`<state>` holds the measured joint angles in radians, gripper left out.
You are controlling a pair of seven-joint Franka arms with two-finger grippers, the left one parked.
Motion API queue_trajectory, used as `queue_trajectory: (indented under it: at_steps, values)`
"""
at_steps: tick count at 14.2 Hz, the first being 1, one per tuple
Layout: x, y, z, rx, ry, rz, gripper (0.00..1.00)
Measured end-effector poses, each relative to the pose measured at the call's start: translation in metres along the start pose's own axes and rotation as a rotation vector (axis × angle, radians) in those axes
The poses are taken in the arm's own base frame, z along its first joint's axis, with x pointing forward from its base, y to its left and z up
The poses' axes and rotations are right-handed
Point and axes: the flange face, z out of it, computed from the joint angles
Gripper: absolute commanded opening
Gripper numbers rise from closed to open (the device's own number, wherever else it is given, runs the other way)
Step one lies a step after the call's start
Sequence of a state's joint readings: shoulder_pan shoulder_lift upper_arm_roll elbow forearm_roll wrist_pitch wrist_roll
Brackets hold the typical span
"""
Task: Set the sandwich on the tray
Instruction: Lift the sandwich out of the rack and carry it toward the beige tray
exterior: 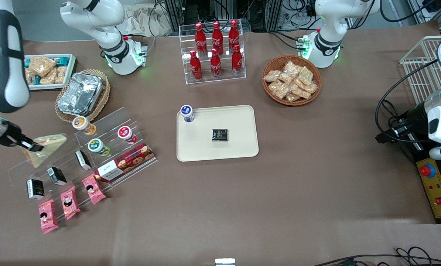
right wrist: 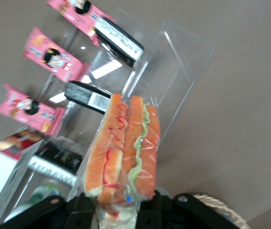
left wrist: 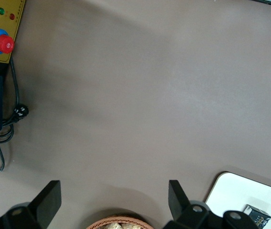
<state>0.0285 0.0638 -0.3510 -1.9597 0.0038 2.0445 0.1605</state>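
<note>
Over the clear acrylic display stand (exterior: 80, 155), at the working arm's end of the table, hangs the gripper (exterior: 34, 147), clenched on the sandwich (exterior: 45, 147). Seen from the wrist: wedge (right wrist: 125, 152) pinched at one end between the black fingers (right wrist: 85, 210), layers of pale bread, red-orange and green filling showing through the clear wrap, free end pointing away from the wrist. Appears lifted clear of the stand's top step, though hard to say for certain from the front view whether the wrap is touching the acrylic.

Step in hand, by this reading: grasp made, carry to the tray (exterior: 242, 147) about to start or just begun. Tray well apart from the sandwich, near the table's middle, already bearing a small blue-capped bottle (exterior: 187, 113) at one corner and a small dark packet (exterior: 219, 135) near its centre.

Next move calls for: raising enough to clear the capped cups (exterior: 126, 134) and the biscuit box (exterior: 126, 162) on the stand, travelling sideways toward the parked arm's end, then lowering onto a bare stretch of tray, best the part nearer the front camera or beside the dark packet, away from the bottle. Only then, letting go.
</note>
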Motion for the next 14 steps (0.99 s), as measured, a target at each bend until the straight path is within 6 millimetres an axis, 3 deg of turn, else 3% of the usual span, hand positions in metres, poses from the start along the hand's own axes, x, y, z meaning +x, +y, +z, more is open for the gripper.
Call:
queue_trajectory:
  at_steps: [3,5,10,14]
  values:
    - [-0.009,-0.014,-0.073,-0.006,-0.035,-0.198,0.00]
    - [-0.018,-0.047,-0.106,-0.008,-0.029,-0.329,0.00]
    - [-0.062,-0.157,-0.114,-0.011,-0.051,-0.649,0.00]
    - [-0.130,-0.267,-0.109,-0.010,-0.061,-0.948,0.00]
